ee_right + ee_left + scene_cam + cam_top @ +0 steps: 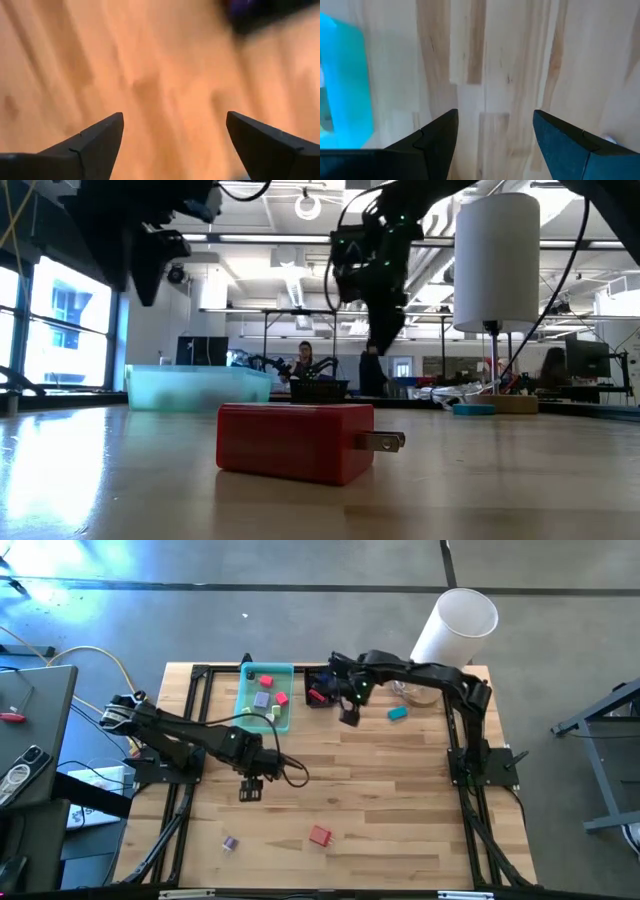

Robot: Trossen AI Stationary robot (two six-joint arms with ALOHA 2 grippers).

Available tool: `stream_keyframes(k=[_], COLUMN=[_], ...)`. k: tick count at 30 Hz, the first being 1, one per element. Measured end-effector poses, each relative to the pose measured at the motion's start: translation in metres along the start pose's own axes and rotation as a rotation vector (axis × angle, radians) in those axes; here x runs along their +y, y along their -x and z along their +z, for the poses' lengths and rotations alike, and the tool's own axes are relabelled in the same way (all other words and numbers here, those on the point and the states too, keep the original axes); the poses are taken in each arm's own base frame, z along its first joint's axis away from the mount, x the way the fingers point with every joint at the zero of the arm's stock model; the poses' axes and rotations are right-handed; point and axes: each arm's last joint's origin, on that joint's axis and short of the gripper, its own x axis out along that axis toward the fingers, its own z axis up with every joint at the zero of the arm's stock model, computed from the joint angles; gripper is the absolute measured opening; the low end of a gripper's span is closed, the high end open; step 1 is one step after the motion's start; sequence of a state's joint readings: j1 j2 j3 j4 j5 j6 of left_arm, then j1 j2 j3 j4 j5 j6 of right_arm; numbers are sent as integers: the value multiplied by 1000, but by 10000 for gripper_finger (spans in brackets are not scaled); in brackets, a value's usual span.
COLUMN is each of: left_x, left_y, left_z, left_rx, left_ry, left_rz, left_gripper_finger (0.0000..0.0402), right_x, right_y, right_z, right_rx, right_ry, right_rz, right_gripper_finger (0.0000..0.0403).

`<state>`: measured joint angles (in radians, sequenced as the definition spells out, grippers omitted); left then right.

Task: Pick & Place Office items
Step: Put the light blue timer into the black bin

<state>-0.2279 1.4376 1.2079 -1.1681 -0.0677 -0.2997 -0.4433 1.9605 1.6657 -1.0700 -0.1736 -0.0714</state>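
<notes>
Both pincers hang spread and empty: the left pincer (251,790) over bare wooden worktop (400,800), the right pincer (350,717) beside the small black bin. A pick step seems next; the red blocky plug-like item (320,835) lies well apart on the worktop, requiring descent over it.

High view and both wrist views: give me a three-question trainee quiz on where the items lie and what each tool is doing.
1. True or false: the red block lies inside the teal tray.
2. Which tool is nearer the teal piece: A) left tool, B) right tool?
3. Fill in: both tools are open and hold ____.

Key: 1 false, it lies on the table; 2 B; 3 nothing.
</notes>
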Motion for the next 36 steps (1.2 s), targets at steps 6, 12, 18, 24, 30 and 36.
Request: stream_keyframes(k=[6,12,18,24,30,36], left_x=[6,8,8,7,10,17], left_y=[0,0,0,0,-1,-1], left_z=[4,5,5,5,8,13], left_rx=[-28,-28,-29,-31,-52,-84], left_ry=[21,11,19,24,36,68], left_rz=[10,15,15,13,10,8], left_gripper_finger=[249,249,249,249,249,249], right_x=[16,9,-6,-3,6,12], right_y=[2,1,4,10,5,-11], right_z=[-24,-42,-67,-108,-121,-126], right_rx=[257,427,489,420,291,316], right_ry=[-143,-305,-252,-268,-251,126], right_rz=[13,9,-145,-95,-81,-252], right_gripper_finger=[341,341,341,341,341,341])
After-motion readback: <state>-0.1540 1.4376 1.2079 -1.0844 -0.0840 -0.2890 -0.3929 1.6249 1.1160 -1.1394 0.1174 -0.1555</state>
